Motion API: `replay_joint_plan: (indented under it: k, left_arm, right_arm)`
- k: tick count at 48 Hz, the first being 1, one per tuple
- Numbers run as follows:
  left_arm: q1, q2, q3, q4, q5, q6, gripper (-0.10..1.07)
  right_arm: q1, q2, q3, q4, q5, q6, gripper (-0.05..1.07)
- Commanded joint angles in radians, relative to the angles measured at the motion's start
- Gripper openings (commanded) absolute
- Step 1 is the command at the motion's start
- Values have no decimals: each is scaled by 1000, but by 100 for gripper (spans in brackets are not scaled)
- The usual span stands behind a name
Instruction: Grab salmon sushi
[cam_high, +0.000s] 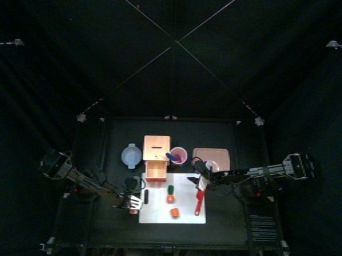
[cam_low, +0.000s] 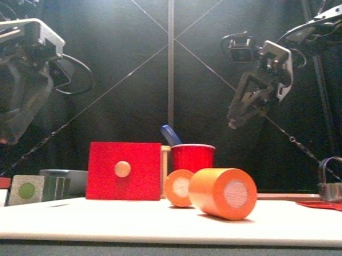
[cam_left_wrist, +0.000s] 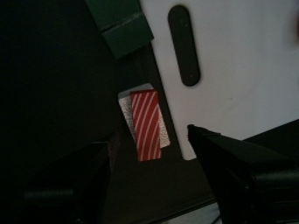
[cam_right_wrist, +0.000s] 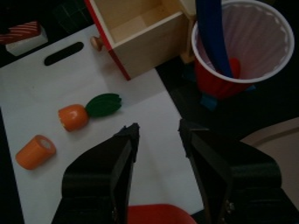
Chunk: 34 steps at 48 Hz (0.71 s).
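We see the right gripper (cam_right_wrist: 158, 144) raised over the white cutting board (cam_right_wrist: 70, 96), jaws apart and holding nothing, its arm angled down from the right. The salmon sushi (cam_right_wrist: 35, 150) lies just off that board, by its handle end, well clear of the jaws. The left gripper (cam_left_wrist: 152, 166) hangs at the board's handle end with its jaws spread wide and empty, above a red-striped piece (cam_left_wrist: 146, 127).

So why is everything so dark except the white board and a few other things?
Top view: the black curtains reflect little light, so only the white board and a few other things look bright. Left wrist view: the left gripper is in shadow beside the bright board. Front view: black background.
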<state>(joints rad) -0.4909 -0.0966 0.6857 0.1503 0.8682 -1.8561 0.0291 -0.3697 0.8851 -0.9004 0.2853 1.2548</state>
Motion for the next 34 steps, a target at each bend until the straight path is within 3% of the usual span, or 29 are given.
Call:
replay_joint_plan:
  k: [1,13,34]
  left_arm:
    - [-12,29,-32,-18,-5,2,96]
    - [-18,60,-20,-38,-5,-3,96]
    - [5,124,-11,5,-21,-6,95]
  right_arm:
    - [-5,-8,-6,2,-5,-2,79]
    - [-5,-8,-5,2,-6,-2,79]
    - [3,-8,3,12,-6,-2,79]
